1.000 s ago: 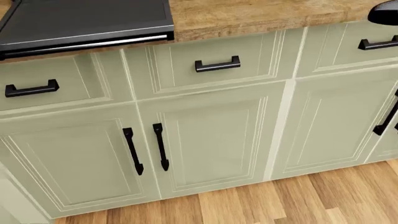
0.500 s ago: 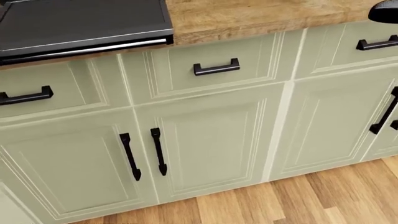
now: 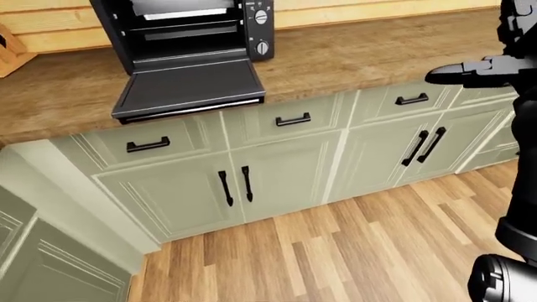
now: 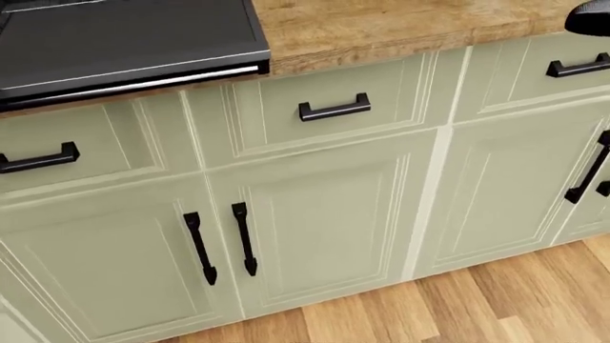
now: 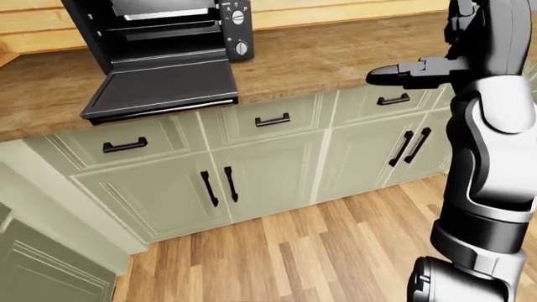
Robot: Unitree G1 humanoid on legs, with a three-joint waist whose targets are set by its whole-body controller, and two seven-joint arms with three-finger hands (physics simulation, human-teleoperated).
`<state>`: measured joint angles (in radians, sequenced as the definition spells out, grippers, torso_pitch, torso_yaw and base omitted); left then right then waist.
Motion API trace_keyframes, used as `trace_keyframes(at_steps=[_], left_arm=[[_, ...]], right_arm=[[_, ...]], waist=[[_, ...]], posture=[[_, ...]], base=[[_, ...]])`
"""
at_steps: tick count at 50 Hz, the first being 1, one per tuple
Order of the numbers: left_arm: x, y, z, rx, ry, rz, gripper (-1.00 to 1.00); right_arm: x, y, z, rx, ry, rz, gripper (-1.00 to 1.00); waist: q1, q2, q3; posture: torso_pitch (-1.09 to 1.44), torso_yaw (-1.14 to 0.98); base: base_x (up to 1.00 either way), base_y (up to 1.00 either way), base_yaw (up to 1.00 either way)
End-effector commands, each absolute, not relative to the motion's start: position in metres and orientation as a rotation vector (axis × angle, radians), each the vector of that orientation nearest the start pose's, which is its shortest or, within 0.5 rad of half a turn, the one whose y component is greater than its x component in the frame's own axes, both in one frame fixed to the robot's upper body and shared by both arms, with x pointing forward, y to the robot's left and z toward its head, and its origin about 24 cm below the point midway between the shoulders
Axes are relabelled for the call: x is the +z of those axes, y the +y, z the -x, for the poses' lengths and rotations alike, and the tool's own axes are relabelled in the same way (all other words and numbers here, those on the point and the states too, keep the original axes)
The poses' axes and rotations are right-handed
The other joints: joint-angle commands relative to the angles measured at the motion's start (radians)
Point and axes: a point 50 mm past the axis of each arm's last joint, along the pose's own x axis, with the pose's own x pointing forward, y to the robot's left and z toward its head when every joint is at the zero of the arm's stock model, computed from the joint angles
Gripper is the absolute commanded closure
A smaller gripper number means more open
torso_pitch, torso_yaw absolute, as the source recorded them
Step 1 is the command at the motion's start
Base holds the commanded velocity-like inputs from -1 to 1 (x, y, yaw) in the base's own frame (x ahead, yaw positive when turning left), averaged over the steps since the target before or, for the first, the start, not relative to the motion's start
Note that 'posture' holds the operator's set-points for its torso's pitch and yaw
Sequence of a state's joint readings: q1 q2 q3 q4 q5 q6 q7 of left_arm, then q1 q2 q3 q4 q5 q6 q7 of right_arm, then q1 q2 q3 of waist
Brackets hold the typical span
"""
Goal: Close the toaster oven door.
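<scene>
The toaster oven is black, with a pale silvery strip along the free edge of its lowered door. The worktop under it is warm brown with streaky wood grain. Below the worktop, the cabinet fronts are pale sage green with lighter lines tracing their panels, and their handles are black. The floor beneath the cabinets is honey-coloured planks in mixed light and darker tones. The right robot hand is black; its arm is black too.

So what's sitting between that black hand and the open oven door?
Only bare wooden countertop in the right-eye view, between the right hand and the toaster oven door.
</scene>
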<state>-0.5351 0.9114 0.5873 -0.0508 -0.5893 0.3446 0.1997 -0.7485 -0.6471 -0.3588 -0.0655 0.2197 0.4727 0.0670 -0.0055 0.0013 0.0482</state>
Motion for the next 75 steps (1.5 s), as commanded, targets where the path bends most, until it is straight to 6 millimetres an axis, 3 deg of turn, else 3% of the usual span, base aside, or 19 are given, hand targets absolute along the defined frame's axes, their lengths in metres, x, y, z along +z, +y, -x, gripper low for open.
trace_keyframes(at_steps=[1, 6, 7, 16, 19, 20, 22, 28, 31, 40, 44, 53, 57, 58, 60, 67, 70, 71, 75], left_arm=[[0.344, 0.3568, -0.2264, 0.553, -0.726, -0.086, -1.0], [0.3418, 0.3579, -0.2267, 0.556, -0.721, -0.084, -1.0], [0.3419, 0.3574, -0.2267, 0.554, -0.722, -0.085, -1.0], [0.3418, 0.3577, -0.2265, 0.555, -0.722, -0.087, -1.0], [0.3417, 0.3576, -0.2267, 0.554, -0.721, -0.086, -1.0], [0.3418, 0.3574, -0.2266, 0.554, -0.721, -0.087, -1.0], [0.3429, 0.3571, -0.2262, 0.554, -0.723, -0.087, -1.0], [0.3439, 0.3573, -0.2257, 0.555, -0.725, -0.087, -1.0], [0.3445, 0.358, -0.2248, 0.556, -0.726, -0.088, -1.0], [0.3427, 0.358, -0.2263, 0.555, -0.724, -0.089, -1.0], [0.3423, 0.3577, -0.2266, 0.555, -0.723, -0.09, -1.0], [0.3425, 0.3573, -0.226, 0.556, -0.723, -0.091, -1.0], [0.343, 0.3574, -0.2255, 0.556, -0.724, -0.09, -1.0], [0.343, 0.3574, -0.2256, 0.556, -0.724, -0.09, -1.0], [0.3426, 0.3573, -0.2259, 0.555, -0.723, -0.09, -1.0], [0.3424, 0.358, -0.2264, 0.556, -0.723, -0.091, -1.0], [0.3429, 0.3582, -0.2265, 0.557, -0.724, -0.091, -1.0], [0.3429, 0.3583, -0.2265, 0.557, -0.724, -0.091, -1.0], [0.3432, 0.358, -0.2266, 0.556, -0.725, -0.09, -1.0]], right_arm=[[0.3271, -0.2752, -0.2937, -0.217, -0.579, 0.25, -1.0], [0.3279, -0.2753, -0.2933, -0.218, -0.58, 0.25, -1.0], [0.3279, -0.2752, -0.2933, -0.217, -0.581, 0.25, -1.0], [0.3274, -0.2753, -0.2935, -0.217, -0.58, 0.252, -1.0], [0.3276, -0.275, -0.2936, -0.216, -0.579, 0.251, -1.0], [0.3276, -0.275, -0.2936, -0.216, -0.579, 0.252, -1.0], [0.3275, -0.275, -0.2938, -0.215, -0.579, 0.252, -1.0], [0.3279, -0.275, -0.2942, -0.213, -0.58, 0.253, -1.0], [0.3276, -0.2751, -0.2939, -0.213, -0.58, 0.253, -1.0], [0.3262, -0.2749, -0.2942, -0.21, -0.578, 0.254, -1.0], [0.3265, -0.275, -0.2937, -0.21, -0.579, 0.253, -1.0], [0.3262, -0.2747, -0.2934, -0.21, -0.578, 0.254, -1.0], [0.3265, -0.2749, -0.293, -0.211, -0.578, 0.254, -1.0], [0.3266, -0.2749, -0.2929, -0.211, -0.579, 0.254, -1.0], [0.3266, -0.2748, -0.2927, -0.211, -0.579, 0.255, -1.0], [0.3267, -0.2748, -0.2924, -0.211, -0.578, 0.256, -1.0], [0.3268, -0.2749, -0.2927, -0.211, -0.578, 0.256, -1.0], [0.3268, -0.275, -0.2927, -0.211, -0.578, 0.256, -1.0], [0.3277, -0.2752, -0.2925, -0.212, -0.579, 0.256, -1.0]], waist=[[0.005, 0.002, -0.016], [-0.005, 0.111, -0.028], [0.001, 0.078, -0.021], [0.004, 0.01, -0.012], [0.007, -0.067, -0.03], [-0.002, -0.02, -0.017], [0.002, -0.034, -0.023], [0.001, 0.025, -0.006], [-0.006, 0.108, -0.021], [0.004, 0.027, -0.006], [0.01, -0.057, -0.022], [0.003, 0.015, -0.005], [-0.008, 0.115, -0.026], [0.002, 0.075, -0.015], [0.0, 0.087, -0.009], [0.009, 0.011, -0.009], [0.013, -0.07, -0.028], [0.004, -0.019, -0.017], [0.003, -0.023, -0.023]], posture=[[0.0, 0.0], [0.0, 0.0], [0.0, 0.0], [0.0, 0.0], [0.0, 0.0], [0.0, 0.0], [0.0, 0.0], [0.0, 0.0], [0.0, 0.0], [0.0, 0.0], [0.0, 0.0], [0.0, 0.0], [0.0, 0.0], [0.0, 0.0], [0.0, 0.0], [0.0, 0.0], [0.0, 0.0], [0.0, 0.0], [0.0, 0.0]], base=[[0.05, 0.09, 0.0], [0.05, 0.08, 0.0], [0.06, 0.09, 0.0], [0.05, 0.09, 0.0], [0.05, 0.08, 0.0], [0.05, 0.08, 0.0], [0.06, 0.06, 0.0], [0.08, 0.06, 0.0], [0.08, 0.05, 0.0], [0.1, 0.06, 0.0], [0.12, 0.05, 0.0], [0.13, 0.05, 0.0], [0.13, 0.05, 0.0], [0.12, 0.05, 0.0], [0.14, 0.05, 0.0], [0.13, 0.05, 0.0], [0.13, 0.05, 0.0], [0.12, 0.05, 0.0], [0.13, 0.05, 0.0]])
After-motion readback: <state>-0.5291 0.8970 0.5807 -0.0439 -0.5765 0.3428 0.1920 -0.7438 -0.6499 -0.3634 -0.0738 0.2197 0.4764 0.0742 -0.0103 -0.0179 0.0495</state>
